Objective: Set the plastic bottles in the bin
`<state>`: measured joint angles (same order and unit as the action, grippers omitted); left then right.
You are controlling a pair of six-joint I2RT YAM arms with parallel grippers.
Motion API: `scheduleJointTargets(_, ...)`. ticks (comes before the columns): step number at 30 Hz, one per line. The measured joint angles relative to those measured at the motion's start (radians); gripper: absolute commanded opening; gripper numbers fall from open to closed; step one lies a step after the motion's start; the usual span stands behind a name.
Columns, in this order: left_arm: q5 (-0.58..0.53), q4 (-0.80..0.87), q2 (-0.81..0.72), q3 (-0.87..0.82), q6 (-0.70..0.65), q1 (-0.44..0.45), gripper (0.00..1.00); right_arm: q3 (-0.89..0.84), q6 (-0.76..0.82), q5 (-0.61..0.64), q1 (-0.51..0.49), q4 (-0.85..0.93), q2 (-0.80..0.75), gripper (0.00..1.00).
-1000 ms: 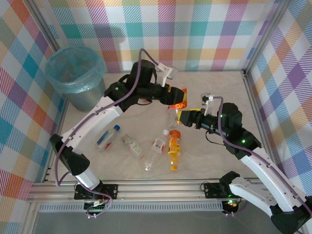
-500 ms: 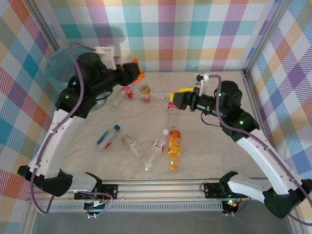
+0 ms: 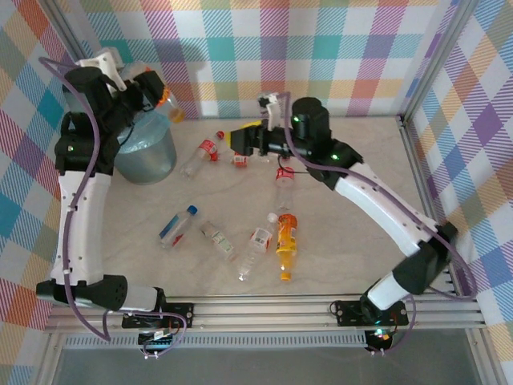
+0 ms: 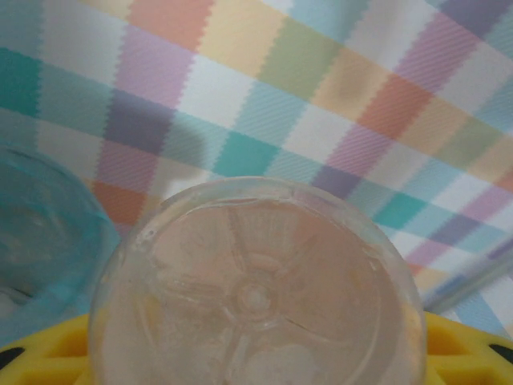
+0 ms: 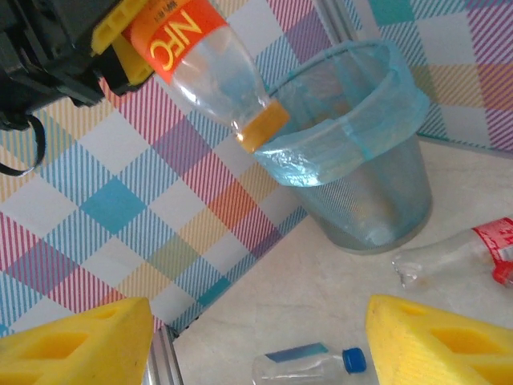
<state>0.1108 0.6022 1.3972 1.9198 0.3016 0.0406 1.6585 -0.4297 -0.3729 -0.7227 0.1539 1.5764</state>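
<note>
- Left gripper (image 3: 154, 87) has swung from mid-table up to the bin (image 5: 377, 184), clamped on one orange-labelled NFC bottle (image 5: 200, 56), its orange cap tilted down by the rim.
- Right gripper (image 3: 239, 138) gapes empty.
- One grey bin, blue-lined, in the far-left corner.
- Seven loose bottles (image 3: 256, 245) lie on the table (image 3: 353, 233), mostly clear with mixed caps.
</note>
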Motion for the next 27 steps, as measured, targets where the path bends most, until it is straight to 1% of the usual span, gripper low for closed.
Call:
scheduleJointTargets(5, -0.005, -0.003, 0.107, 0.119, -0.011, -0.156, 0.0, 0.251, -0.011, -0.032, -0.056, 0.007, 0.231, 0.69)
scheduleJointTargets(7, -0.013, -0.002, 0.158, 0.161, -0.014, -0.211, 0.0, 0.33, -0.02, -0.045, -0.079, 0.021, 0.298, 0.69)
scheduleJointTargets(10, -0.016, -0.002, 0.244, 0.206, -0.017, -0.29, 0.0, 0.422, -0.031, -0.071, -0.113, 0.042, 0.377, 0.69)
scheduleJointTargets(13, -0.001, 0.013, 0.339, 0.24, -0.042, -0.365, 0.0, 0.47, -0.034, -0.089, -0.142, 0.061, 0.419, 0.69)
scheduleJointTargets(16, -0.001, 0.041, 0.415, 0.254, -0.091, -0.398, 0.0, 0.489, -0.034, -0.1, -0.158, 0.076, 0.436, 0.69)
scheduleJointTargets(18, 0.0, 0.063, 0.446, 0.251, -0.13, -0.403, 0.0, 0.492, -0.034, -0.106, -0.166, 0.077, 0.442, 0.69)
scheduleJointTargets(24, 0.038, 0.085, 0.469, 0.18, -0.216, -0.401, 0.0, 0.495, -0.034, -0.111, -0.168, 0.097, 0.454, 0.69)
scheduleJointTargets(27, 0.059, 0.08, 0.47, 0.12, -0.245, -0.401, 0.06, 0.496, -0.033, -0.111, -0.168, 0.106, 0.46, 0.69)
